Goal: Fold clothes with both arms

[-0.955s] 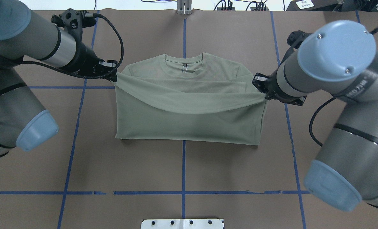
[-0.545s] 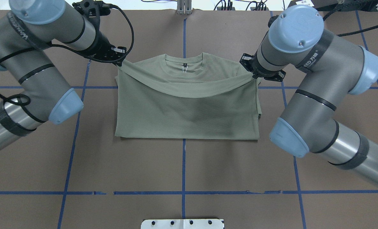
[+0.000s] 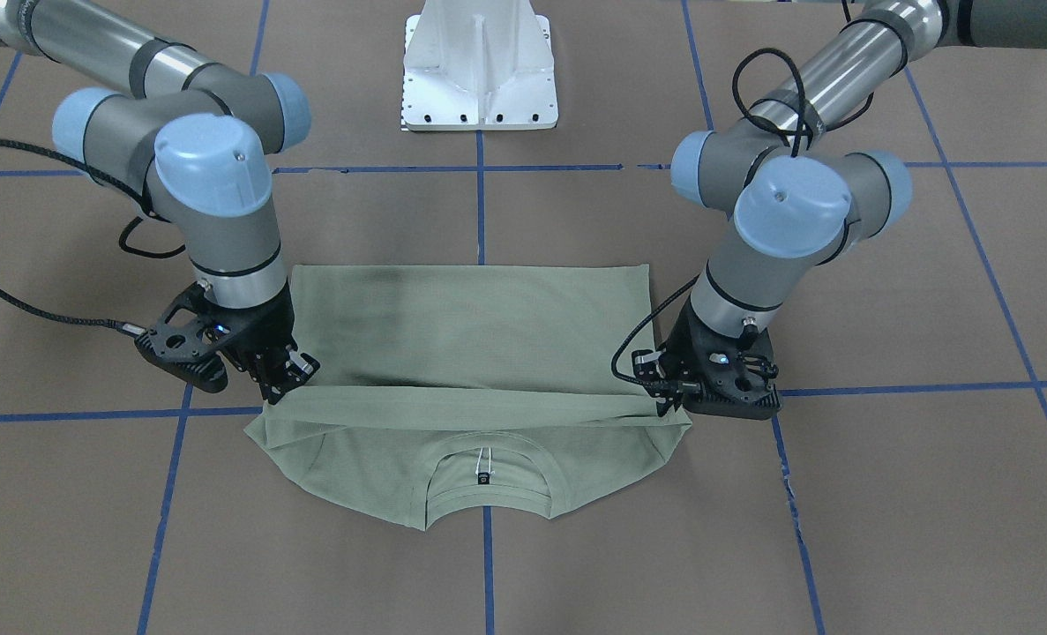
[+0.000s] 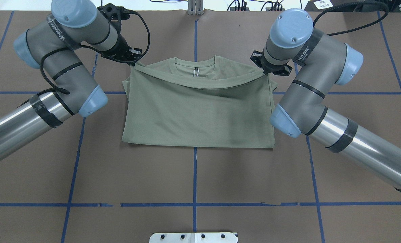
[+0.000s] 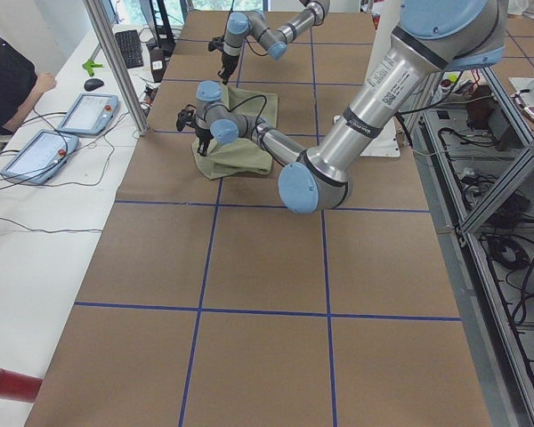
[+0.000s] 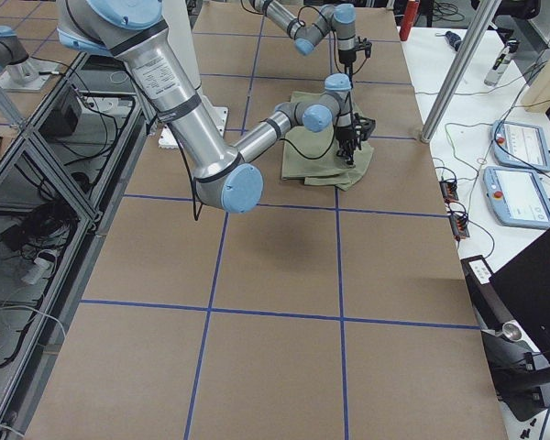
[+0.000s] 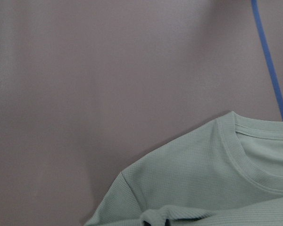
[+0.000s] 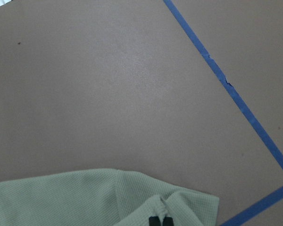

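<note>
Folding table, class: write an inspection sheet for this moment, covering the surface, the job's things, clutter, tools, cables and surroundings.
Surface: table covered in brown paper with a blue tape grid.
Job's things: green shirt folded over itself, top layer's edge just below the collar, neck tag showing.
Clutter: nothing seen.
Tools: left tool and right tool each shut on a corner of the top layer.
Cables: black cable loops beside the left wrist, off the shirt.
Surroundings: white pedestal; person and pendants at a side bench.
</note>
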`<state>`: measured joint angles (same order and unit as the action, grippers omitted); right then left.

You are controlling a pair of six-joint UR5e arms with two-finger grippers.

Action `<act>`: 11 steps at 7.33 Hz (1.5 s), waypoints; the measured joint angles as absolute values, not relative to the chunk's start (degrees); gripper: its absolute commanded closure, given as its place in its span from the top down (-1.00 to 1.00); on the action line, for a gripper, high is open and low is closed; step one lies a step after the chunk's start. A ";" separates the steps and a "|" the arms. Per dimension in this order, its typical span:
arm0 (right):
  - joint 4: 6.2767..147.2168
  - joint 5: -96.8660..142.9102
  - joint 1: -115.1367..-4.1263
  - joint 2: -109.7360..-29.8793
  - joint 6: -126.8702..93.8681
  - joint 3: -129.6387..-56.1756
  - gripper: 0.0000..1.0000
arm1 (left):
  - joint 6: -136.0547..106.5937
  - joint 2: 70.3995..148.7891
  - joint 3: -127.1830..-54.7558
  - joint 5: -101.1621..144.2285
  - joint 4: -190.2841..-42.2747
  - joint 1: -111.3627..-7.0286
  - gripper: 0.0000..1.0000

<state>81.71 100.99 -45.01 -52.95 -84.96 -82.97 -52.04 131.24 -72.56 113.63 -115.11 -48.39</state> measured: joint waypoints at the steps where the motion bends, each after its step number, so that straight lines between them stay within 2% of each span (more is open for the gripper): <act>1: 79.59 100.99 -45.17 -52.67 -84.79 -80.49 -1.00 | -51.74 131.44 -70.53 113.42 -116.69 -47.82 -1.00; 3: 78.33 100.93 -45.21 -52.33 -84.60 -78.92 -1.00 | -51.61 131.38 -69.48 113.12 -117.57 -46.61 -1.00; 4: 78.20 100.91 -45.22 -52.26 -84.47 -78.74 -0.04 | -51.60 131.29 -69.42 113.06 -117.67 -46.36 -0.39; 5: 78.16 100.86 -45.14 -52.23 -84.39 -78.67 0.99 | -51.59 131.26 -69.42 113.04 -117.73 -46.28 0.99; 8: 78.11 100.99 -45.19 -52.15 -81.33 -78.99 1.00 | -51.77 129.13 -72.38 113.01 -119.79 -46.28 1.00; 11: 77.89 101.24 -45.43 -52.19 -77.98 -79.25 1.00 | -56.17 118.89 -87.78 112.96 -120.78 -42.89 1.00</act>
